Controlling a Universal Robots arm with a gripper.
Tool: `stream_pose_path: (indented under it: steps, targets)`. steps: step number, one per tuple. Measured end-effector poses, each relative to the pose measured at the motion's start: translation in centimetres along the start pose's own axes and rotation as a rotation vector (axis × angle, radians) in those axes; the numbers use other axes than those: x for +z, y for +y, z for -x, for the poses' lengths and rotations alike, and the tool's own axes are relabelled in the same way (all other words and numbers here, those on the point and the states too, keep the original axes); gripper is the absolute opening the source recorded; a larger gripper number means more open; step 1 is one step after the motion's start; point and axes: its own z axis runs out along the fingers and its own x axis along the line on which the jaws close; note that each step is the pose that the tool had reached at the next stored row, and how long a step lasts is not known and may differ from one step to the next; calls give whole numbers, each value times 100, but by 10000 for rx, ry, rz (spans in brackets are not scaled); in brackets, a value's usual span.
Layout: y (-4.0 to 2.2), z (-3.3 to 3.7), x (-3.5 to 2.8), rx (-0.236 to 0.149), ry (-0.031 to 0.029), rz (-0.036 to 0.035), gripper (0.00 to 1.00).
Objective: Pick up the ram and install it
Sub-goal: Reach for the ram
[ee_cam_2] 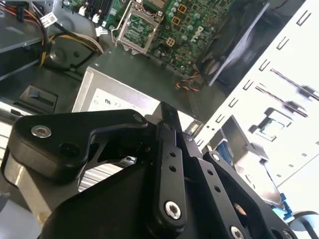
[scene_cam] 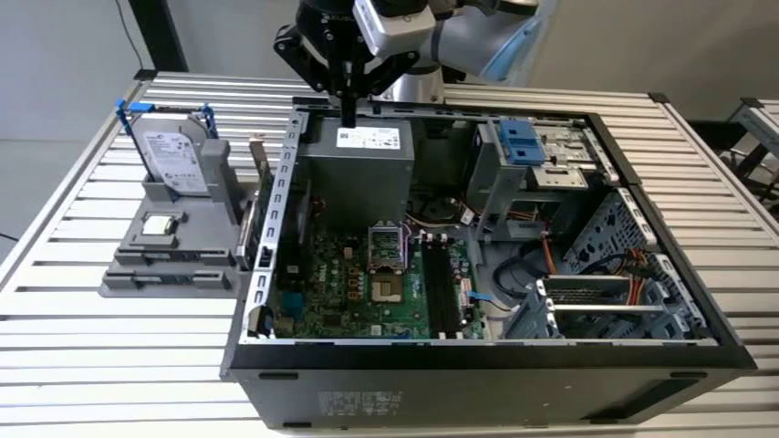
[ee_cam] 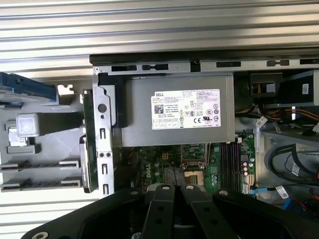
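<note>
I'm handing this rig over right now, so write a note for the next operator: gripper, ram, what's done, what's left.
Gripper: shut, holding nothing, above the power supply of the open computer case.
Ram: on edge between the grey parts holder and the case wall, untouched.
Done: nothing visible.
Left: ram not yet picked up or seated in the memory slots.

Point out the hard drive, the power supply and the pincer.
hard drive [scene_cam: 171,157], exterior view, its white label.
power supply [ee_cam: 138,109], first wrist view, bare grey casing.
pincer [scene_cam: 349,120], exterior view, between fingertips.
</note>
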Motion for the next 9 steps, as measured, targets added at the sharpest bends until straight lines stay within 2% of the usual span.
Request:
stream_pose_path:
  steps: [9]
  targets:
    - [-8,-115,-3,-1,1,-1,0]
